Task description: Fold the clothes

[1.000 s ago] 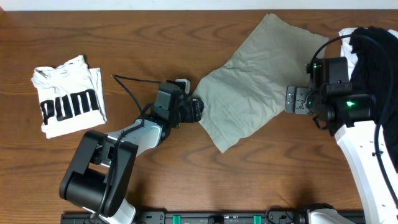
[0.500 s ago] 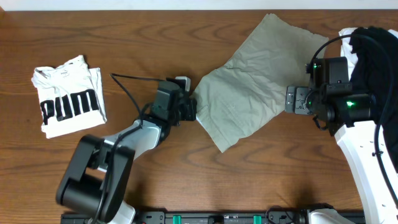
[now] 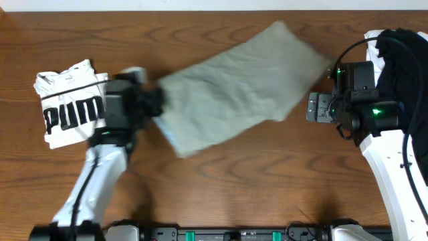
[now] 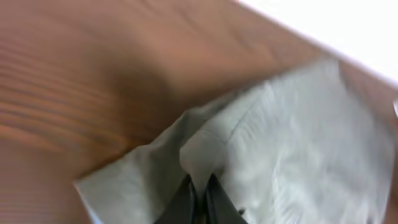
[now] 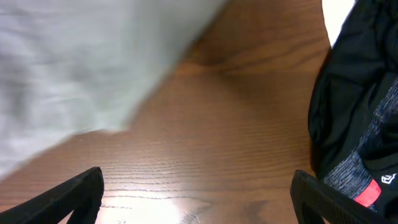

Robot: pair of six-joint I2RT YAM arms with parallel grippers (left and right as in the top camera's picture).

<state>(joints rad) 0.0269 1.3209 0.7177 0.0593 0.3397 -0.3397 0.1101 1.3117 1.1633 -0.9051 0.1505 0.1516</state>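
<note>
shorts, held by one edge – entry for this moment

- shorts (image 3: 231,87): lay mid-table, running on a slant from the left gripper up toward the far right. they looked blurred from above, so i judged them in motion. mostly flat, with one bunched fold at the grip.
- left gripper (image 3: 155,104): pinched narrow on that fold at the shorts' left end. the wrist view showed cloth pressed between the tips.
- right gripper (image 5: 199,202): spread wide and holding nothing, just beside the shorts' right end over bare table (image 3: 267,187).
- step in hand, as i judged it: laying the shorts out before a fold. to do it well i would keep the pinch low and pull evenly so the cloth slid flat, and bring in the right gripper to tension the far end.
- tee (image 3: 72,104): folded, white, at the left, with the left wrist at its right edge. a longer pull risked disturbing it.
- dark garment (image 3: 401,50): heaped at the far right near the right arm, apart from the shorts.
</note>
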